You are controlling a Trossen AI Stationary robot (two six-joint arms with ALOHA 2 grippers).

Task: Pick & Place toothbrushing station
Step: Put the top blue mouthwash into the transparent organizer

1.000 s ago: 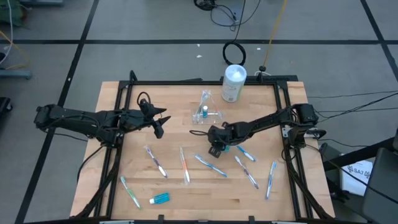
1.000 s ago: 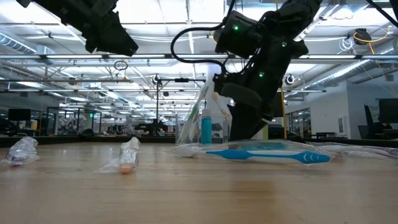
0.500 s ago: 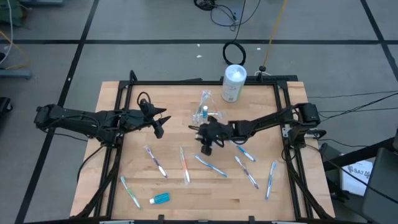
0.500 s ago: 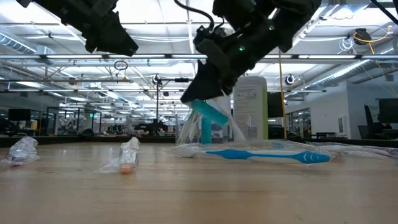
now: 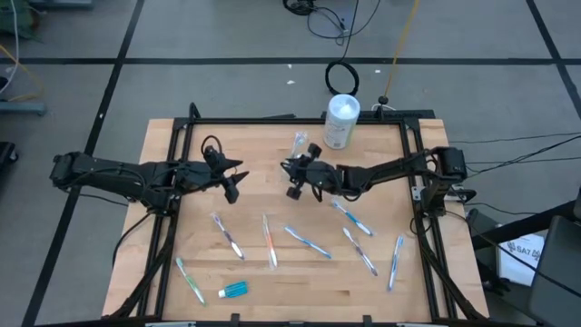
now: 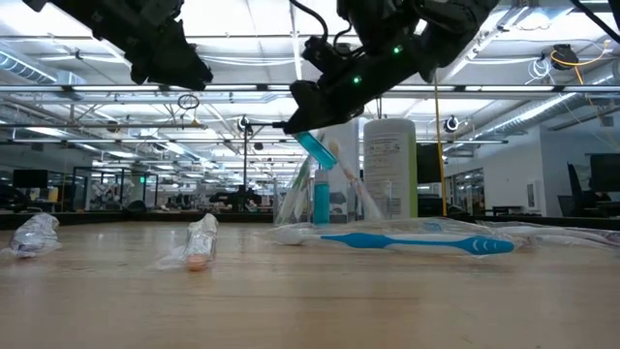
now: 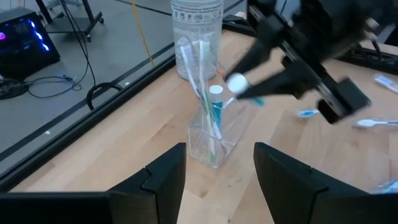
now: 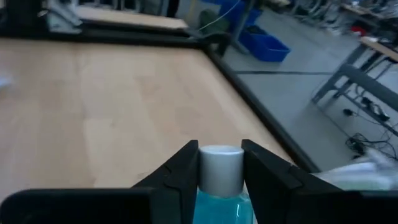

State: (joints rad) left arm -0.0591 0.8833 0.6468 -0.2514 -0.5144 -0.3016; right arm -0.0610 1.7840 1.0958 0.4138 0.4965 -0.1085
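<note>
**High view: one tube in flight, most of the set still loose**

Your right hand (image 5: 295, 173) gripped a toothpaste tube (image 6: 315, 150) beside the clear holder (image 7: 211, 134), which held brushes and one tube. Seven toothbrushes (image 5: 307, 241) and another tube (image 5: 233, 290) lay on the tabletop (image 5: 209, 136). Your left hand (image 5: 231, 184) hung open.

A small blue toothpaste tube (image 8: 219, 186) with a white cap hangs tilted above the table, pinched between the right end effector's (image 5: 292, 181) fingers, just beside the clear holder (image 7: 208, 124). The holder stands upright near the table's far middle, holding toothbrushes and another blue tube upright. A third tube (image 5: 233, 290) lies flat near the front edge. Seven pastel toothbrushes lie scattered across the front half, one blue-handled (image 6: 417, 242), some wrapped in clear plastic.
</note>
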